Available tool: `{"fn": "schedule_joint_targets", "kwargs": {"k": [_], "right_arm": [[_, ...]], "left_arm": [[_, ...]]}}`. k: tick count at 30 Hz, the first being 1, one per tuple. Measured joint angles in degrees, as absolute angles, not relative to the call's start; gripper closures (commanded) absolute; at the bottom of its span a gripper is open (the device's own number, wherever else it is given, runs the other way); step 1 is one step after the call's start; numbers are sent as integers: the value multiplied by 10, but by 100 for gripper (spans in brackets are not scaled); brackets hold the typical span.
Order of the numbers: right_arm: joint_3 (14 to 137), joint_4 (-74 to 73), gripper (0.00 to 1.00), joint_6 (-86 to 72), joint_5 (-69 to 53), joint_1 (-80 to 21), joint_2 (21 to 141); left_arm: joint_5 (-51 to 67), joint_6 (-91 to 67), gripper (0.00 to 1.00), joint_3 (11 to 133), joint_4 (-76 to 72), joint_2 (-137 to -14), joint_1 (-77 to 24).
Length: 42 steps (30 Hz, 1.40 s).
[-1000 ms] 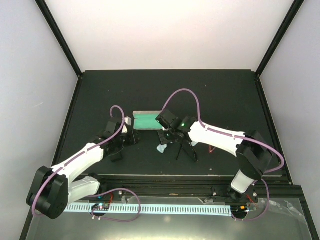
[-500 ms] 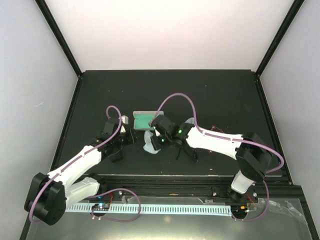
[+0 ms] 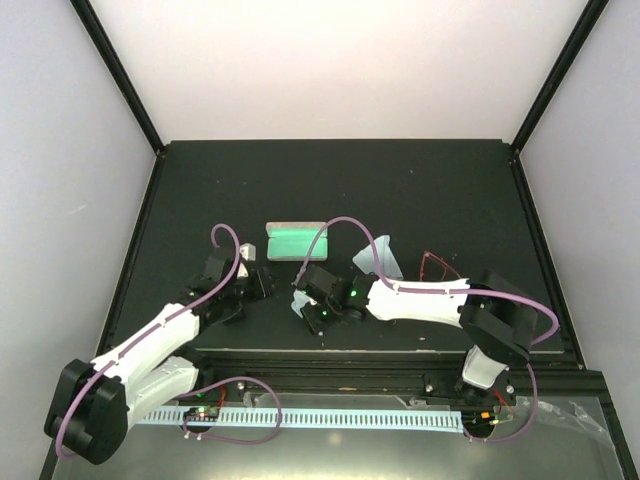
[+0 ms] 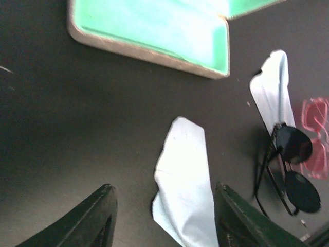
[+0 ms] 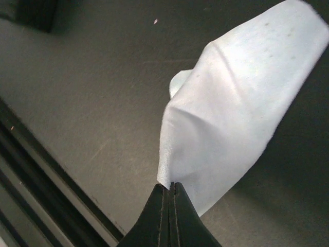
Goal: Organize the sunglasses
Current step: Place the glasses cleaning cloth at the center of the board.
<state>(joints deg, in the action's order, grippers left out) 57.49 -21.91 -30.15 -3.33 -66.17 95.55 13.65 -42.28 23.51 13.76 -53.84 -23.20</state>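
Pinching a soft, creased pale-blue cloth (image 5: 236,103), our right gripper (image 5: 169,188) is clamped; our left gripper (image 4: 164,191) gapes wide near round, dark-lensed black sunglasses (image 4: 302,191).

Black pair (image 4: 300,188): thin black frame, two round dark lenses. It lies flat on the worktop (image 4: 103,128), temples look folded rather than swung out, and one end touches the tip of a light blue cloth (image 4: 272,87). Can't pick it out against the dark worktop in the top view. Red pair (image 4: 316,139): thin red wire frame, pinkish see-through lenses, flat on the worktop just beside the black pair on the side away from the cloth; blurred in the left wrist view, so fold state unclear. The top view shows only its red outline.
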Motion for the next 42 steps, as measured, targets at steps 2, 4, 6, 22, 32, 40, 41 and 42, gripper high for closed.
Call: {"fn": "schedule_joint_targets", "kwargs": {"k": [2,4,6,22,32,40,41,42], "right_arm": [[575,-215,99,-318,-13,-662,955],[576,-212,99,-334,6,-662,955],[578,-209,99,-347,22,-660,955],[645,-185,99,-378,44,-616,973],[636,-191,99,-372,33,-603,980],[596,-201,99,-387,79,-602,979],[587,-202,99,-393,89,-602,977],[576,-204,99,-399,100,-601,974]], "left_arm": [[166,-430,44,225,123,-542,-232],[199,-439,43,212,103,-552,-232],[222,-448,43,204,88,-563,-232],[235,-503,50,166,4,-566,-246],[238,-515,53,166,-51,-647,-259],[238,-523,59,166,-65,-684,-271],[238,-523,59,166,-65,-684,-274],[238,-523,59,166,-66,-684,-277]]}}
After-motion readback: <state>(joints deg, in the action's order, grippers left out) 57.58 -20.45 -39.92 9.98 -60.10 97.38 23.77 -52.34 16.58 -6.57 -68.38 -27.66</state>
